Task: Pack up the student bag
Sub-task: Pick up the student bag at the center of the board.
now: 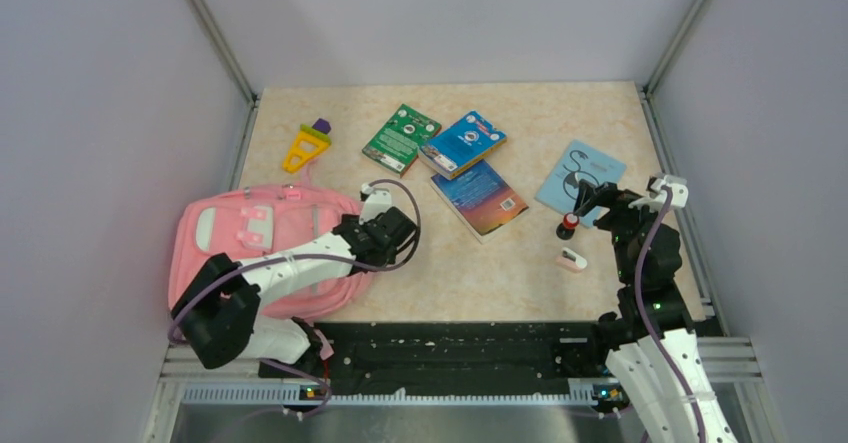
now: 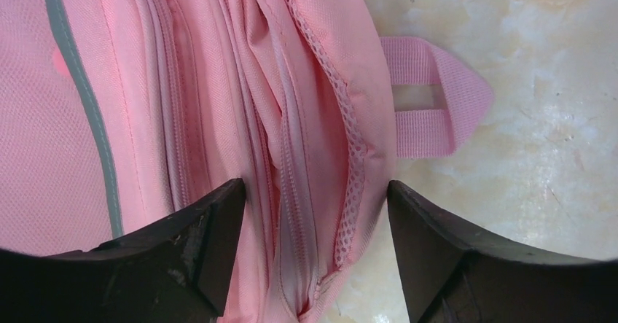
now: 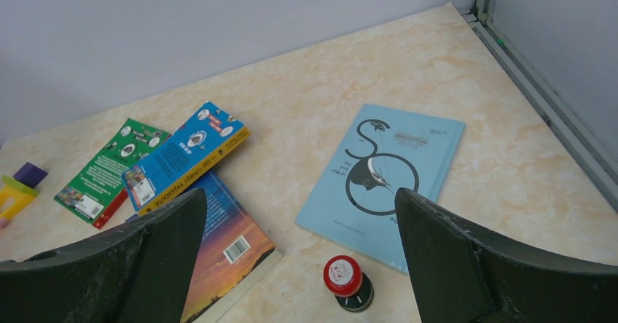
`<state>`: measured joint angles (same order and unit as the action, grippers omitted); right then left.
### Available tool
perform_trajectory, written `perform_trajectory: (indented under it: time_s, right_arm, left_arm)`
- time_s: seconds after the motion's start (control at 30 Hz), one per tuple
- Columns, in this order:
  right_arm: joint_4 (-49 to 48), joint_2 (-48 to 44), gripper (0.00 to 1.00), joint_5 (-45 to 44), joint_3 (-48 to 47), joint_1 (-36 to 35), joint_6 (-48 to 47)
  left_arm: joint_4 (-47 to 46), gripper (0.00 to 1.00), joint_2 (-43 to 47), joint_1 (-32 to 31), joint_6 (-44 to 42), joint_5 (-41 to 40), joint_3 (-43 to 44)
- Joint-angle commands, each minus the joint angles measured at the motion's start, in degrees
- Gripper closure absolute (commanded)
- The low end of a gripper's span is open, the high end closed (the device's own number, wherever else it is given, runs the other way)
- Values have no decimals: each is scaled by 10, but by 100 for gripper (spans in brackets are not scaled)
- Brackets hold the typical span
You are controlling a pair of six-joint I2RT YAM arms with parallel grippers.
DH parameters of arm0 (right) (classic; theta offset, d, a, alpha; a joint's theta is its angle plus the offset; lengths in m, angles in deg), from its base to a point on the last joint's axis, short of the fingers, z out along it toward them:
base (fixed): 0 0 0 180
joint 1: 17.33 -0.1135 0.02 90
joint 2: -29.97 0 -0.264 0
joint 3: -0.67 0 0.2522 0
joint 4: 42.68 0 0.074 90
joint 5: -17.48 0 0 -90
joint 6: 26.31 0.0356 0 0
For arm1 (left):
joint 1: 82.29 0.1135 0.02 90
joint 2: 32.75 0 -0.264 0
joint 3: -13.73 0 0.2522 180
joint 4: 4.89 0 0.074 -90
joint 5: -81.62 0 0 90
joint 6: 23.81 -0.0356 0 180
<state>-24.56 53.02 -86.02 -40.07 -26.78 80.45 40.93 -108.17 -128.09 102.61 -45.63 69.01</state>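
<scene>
Fabric of the student bag [image 2: 218, 82] fills the left and middle of the view under my left gripper [image 2: 315, 192]. My left fingers stand apart, straddling the bag's edge. A closed zipper [image 2: 291, 162] and a mesh side pocket [image 2: 350, 155] run between them. The fabric does not look pinched, since one finger sits over pink cloth and the other over bare table [image 2: 546, 119]. Just beyond that second finger, a pink strap loop [image 2: 437, 93] pokes out from the bag onto the tabletop. A grey-green stripe [image 2: 84, 97] runs along the panel on the far side of the first finger. From above, the bag [image 1: 230, 228] lies flat under my left arm, with the left gripper [image 1: 385, 228] at the edge facing my other arm.

My right gripper [image 3: 300, 199] hangs above the table with its fingers spread wide, holding nothing. A red-capped stamp [image 3: 344, 279] stands upright just below the gap between them. A light blue book [image 3: 393, 170] lies flat right behind it. Off to that gripper's left lie a sunset-cover book [image 3: 226, 243], a blue book [image 3: 186, 155] overlapping it, and a green book [image 3: 109, 170]. The student bag is well apart from this gripper, beyond those books.
</scene>
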Motion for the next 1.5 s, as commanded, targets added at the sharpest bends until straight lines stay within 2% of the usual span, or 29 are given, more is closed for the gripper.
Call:
perform_trajectory:
  time_s: [0.0,0.13,0.2,0.33,0.43,0.63,0.83,1.0,1.17,1.37,1.47]
  right_arm:
    - [-1,1,2,-10,-16,1,4]
    - [-2,2,2,-11,-14,1,4]
    - [-4,2,2,-11,-13,1,4]
    - [-4,5,2,-9,-13,1,4]
    - [-3,7,2,-9,-14,1,6]
    - [-3,13,2,-2,-19,1,4]
    - [-6,33,2,47,-31,1,-10]
    - [-10,97,2,137,-73,1,-20]
    - [28,195,2,241,-155,1,-6]
    - [-3,264,2,408,-196,-4,51]
    - [-22,280,2,438,-204,-29,66]
  left_arm:
    - [19,27,-49,-11,36,-35,43]
    - [38,41,-72,-16,53,-53,54]
    - [40,53,-72,-18,56,-54,56]
    - [41,84,-42,-20,58,-46,60]
    - [33,100,8,-21,49,-19,67]
    - [-35,100,143,-21,-9,44,71]
    - [-53,100,205,-21,-76,83,129]
    - [-57,100,213,-20,-114,150,215]
    - [-60,100,183,-20,-138,208,299]
    - [-75,100,155,-18,-164,230,365]
    - [-84,100,152,-18,-172,220,375]
